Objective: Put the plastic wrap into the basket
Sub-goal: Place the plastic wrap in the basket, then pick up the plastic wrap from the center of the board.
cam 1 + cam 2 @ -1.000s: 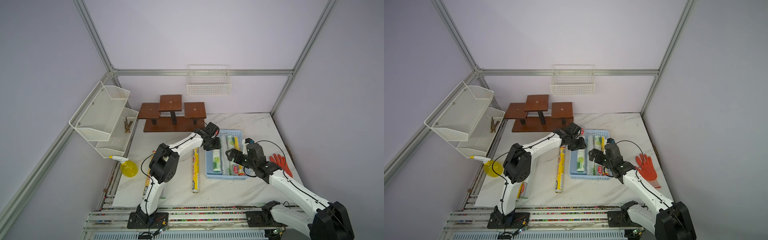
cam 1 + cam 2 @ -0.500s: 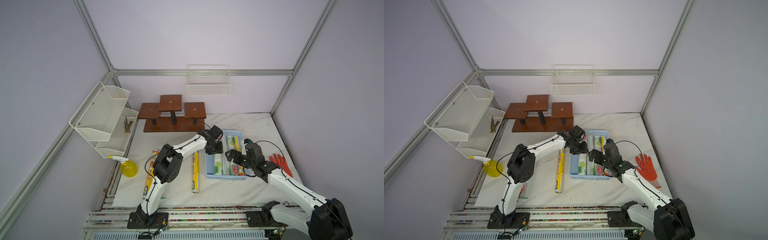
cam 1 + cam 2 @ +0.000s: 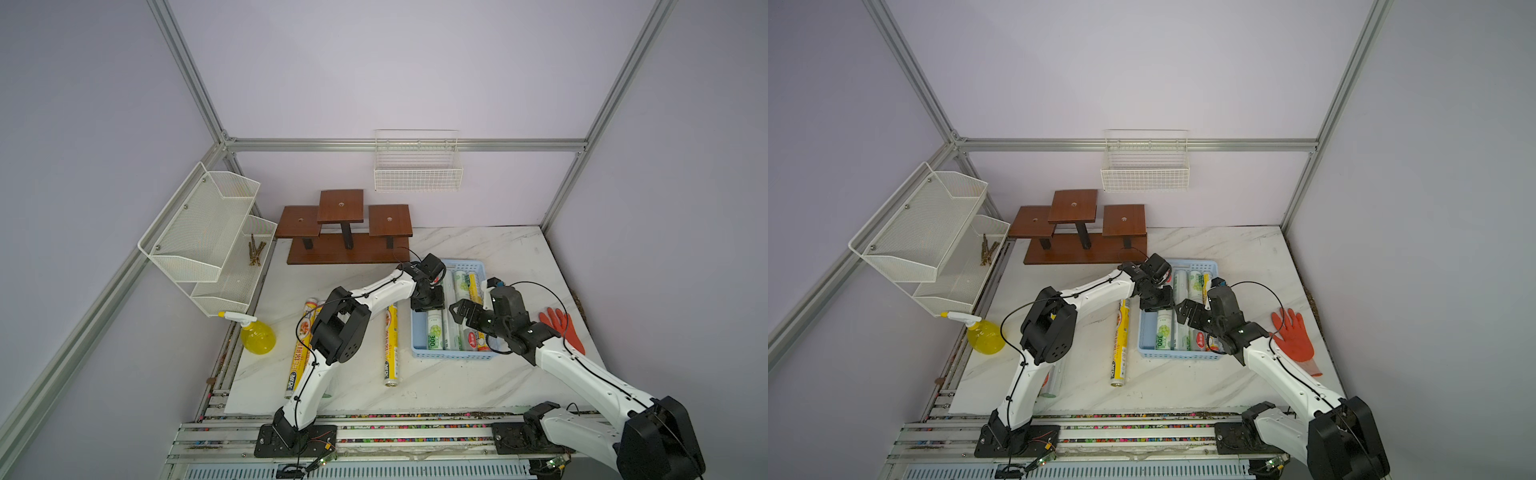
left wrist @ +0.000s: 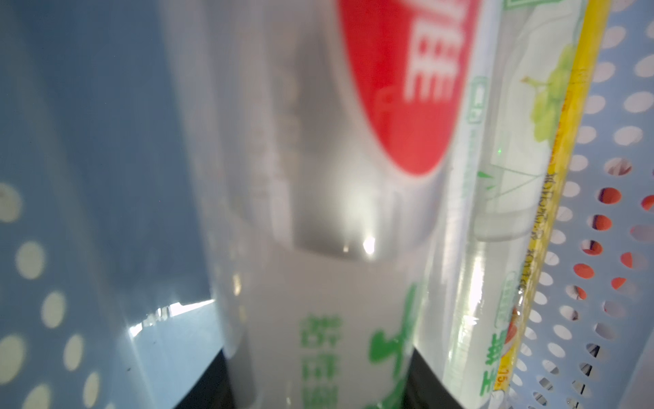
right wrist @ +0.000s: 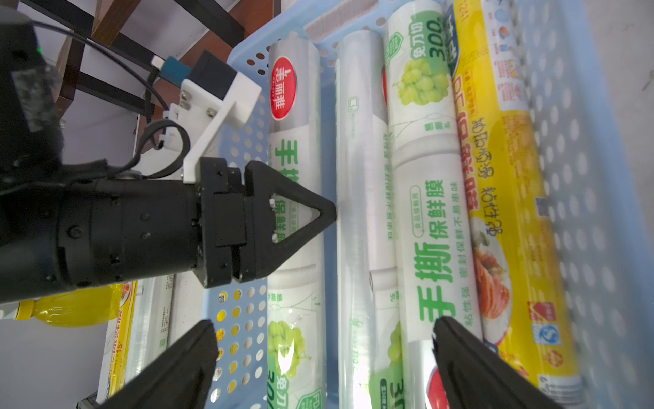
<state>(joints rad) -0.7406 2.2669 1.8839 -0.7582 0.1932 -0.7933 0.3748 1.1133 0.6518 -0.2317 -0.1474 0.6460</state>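
**A:** Lilac walls, a pale marble desk (image 3: 478, 245). Where is the plastic wrap sitting right now?

**B:** The white-and-green roll (image 3: 434, 334) is lying in the left lane of the blue basket (image 3: 455, 355), alongside several other rolls already packed in there.

**A:** And what is changing?

**B:** Over the last second the left claw (image 3: 428, 306) has been lowering that roll, already gripped, into place. It is now reaching right down into the basket.

**A:** Is it letting go?

**B:** Its fingers (image 4: 212, 389) are pressing against both sides of the roll in a narrow grip, so I am reading it as holding on. Any easing is too slight to see.

**A:** And the other arm?

**B:** The right claw (image 5: 322, 320) is hovering over the basket's near half, spread wide and carrying nothing, just as it was a second ago.

**A:** Meaning?

**B:** This roll is looking delivered, so a release and a lift should be coming next. A yellow roll (image 3: 390, 345) is lying on the desk just beside the basket, and another yellow roll (image 3: 300, 349) is lying farther left, partly under the left arm. So the job is far from finishing.
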